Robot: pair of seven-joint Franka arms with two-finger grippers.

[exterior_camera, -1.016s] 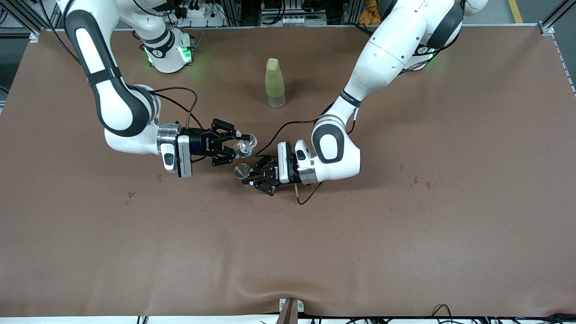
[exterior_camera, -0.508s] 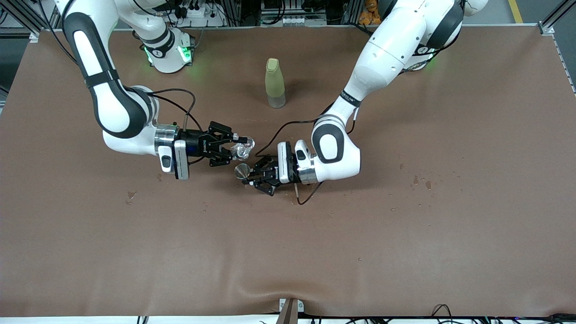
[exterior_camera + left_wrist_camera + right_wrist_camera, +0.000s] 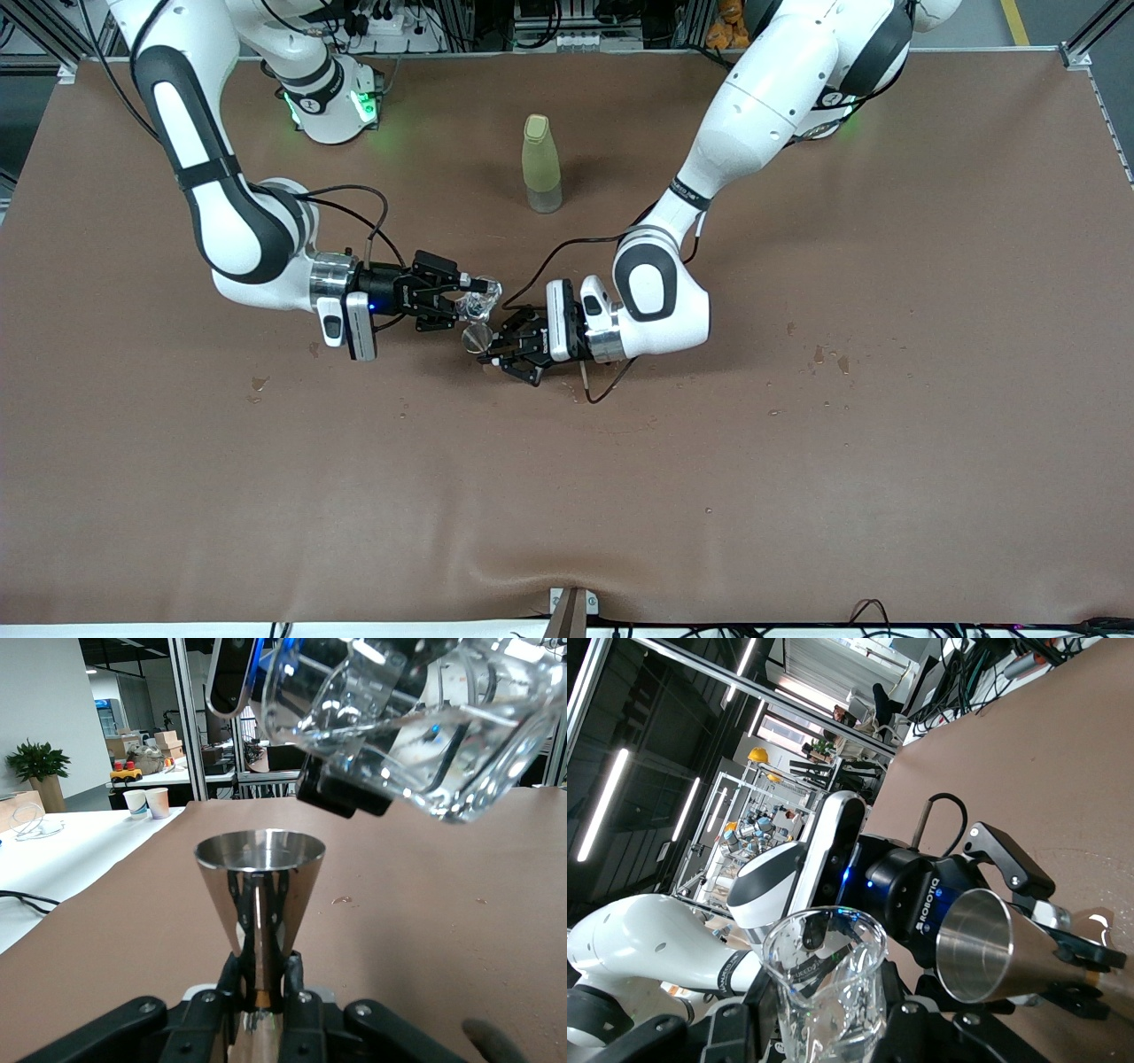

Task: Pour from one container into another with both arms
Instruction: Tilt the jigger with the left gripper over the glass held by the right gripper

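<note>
Jaws of right gripper (image 3: pixel 468 297) pinching clear cup (image 3: pixel 477 304) (image 3: pixel 416 726) (image 3: pixel 826 988), tilted above metal cup (image 3: pixel 477 336) (image 3: pixel 259 895) (image 3: pixel 1010 943) near mid-table. Jaws of left gripper (image 3: pixel 493 351) (image 3: pixel 259 992) pressed on narrow base of metal cup, rim up, held upright just under clear cup; whether rims touch cannot be told. Liquid visible inside clear cup in left wrist view. Yellow-green bottle (image 3: pixel 541 164) upright on brown table (image 3: pixel 797 461), farther from front camera than both cups, well apart from them. Small dark spots (image 3: pixel 828 359) on table near both arms.
</note>
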